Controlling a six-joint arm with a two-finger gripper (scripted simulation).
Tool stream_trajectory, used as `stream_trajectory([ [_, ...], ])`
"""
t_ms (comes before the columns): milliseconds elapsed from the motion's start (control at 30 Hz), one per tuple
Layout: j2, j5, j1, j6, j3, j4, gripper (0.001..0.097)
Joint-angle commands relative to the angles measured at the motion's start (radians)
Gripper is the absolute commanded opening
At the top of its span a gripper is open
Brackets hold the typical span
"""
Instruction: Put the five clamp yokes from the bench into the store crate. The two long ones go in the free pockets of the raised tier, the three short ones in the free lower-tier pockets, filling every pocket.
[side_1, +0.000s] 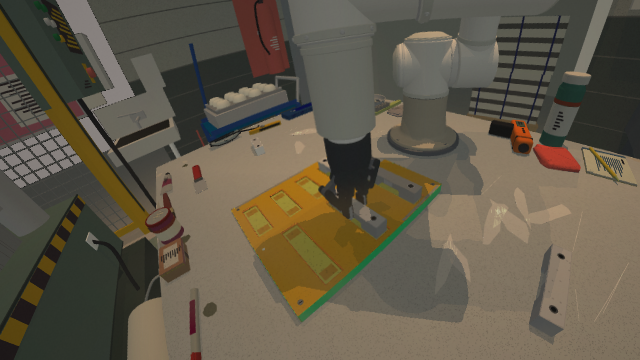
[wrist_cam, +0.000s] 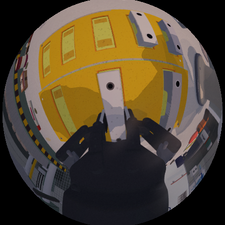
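Observation:
A long grey clamp yoke [side_1: 369, 218] [wrist_cam: 113, 105] sits in the middle pocket of the raised tier of the yellow store crate [side_1: 330, 230] [wrist_cam: 110, 67], and it is held around its middle by my closed gripper [side_1: 351, 202] [wrist_cam: 114, 117]. Another long yoke [wrist_cam: 172, 98] fills the raised-tier pocket to its right. The raised-tier pocket [side_1: 311, 252] [wrist_cam: 61, 110] on the left is empty. Two short yokes [wrist_cam: 143, 28] [wrist_cam: 172, 37] sit in lower-tier pockets, beside three empty lower pockets [wrist_cam: 103, 32]. One more long yoke [side_1: 551, 287] lies on the bench, right of the crate.
The crate's green-edged rim [side_1: 370, 260] runs along its right side. The arm's base [side_1: 424, 135] stands behind the crate. An orange tool [side_1: 520, 136], a red block [side_1: 556, 157] and a bottle [side_1: 565, 110] stand far right. A jar [side_1: 165, 227] stands at the left edge.

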Motion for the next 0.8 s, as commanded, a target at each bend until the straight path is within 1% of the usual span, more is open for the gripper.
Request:
stream_trajectory([
  [0, -0.001, 0.0, 0.0, 0.0, 0.001, 0.0, 0.008],
  [233, -0.001, 0.0, 0.0, 0.0, 0.001, 0.0, 0.0085],
  [767, 0.0, 0.001, 0.0, 0.0, 0.001, 0.0, 0.0405],
])
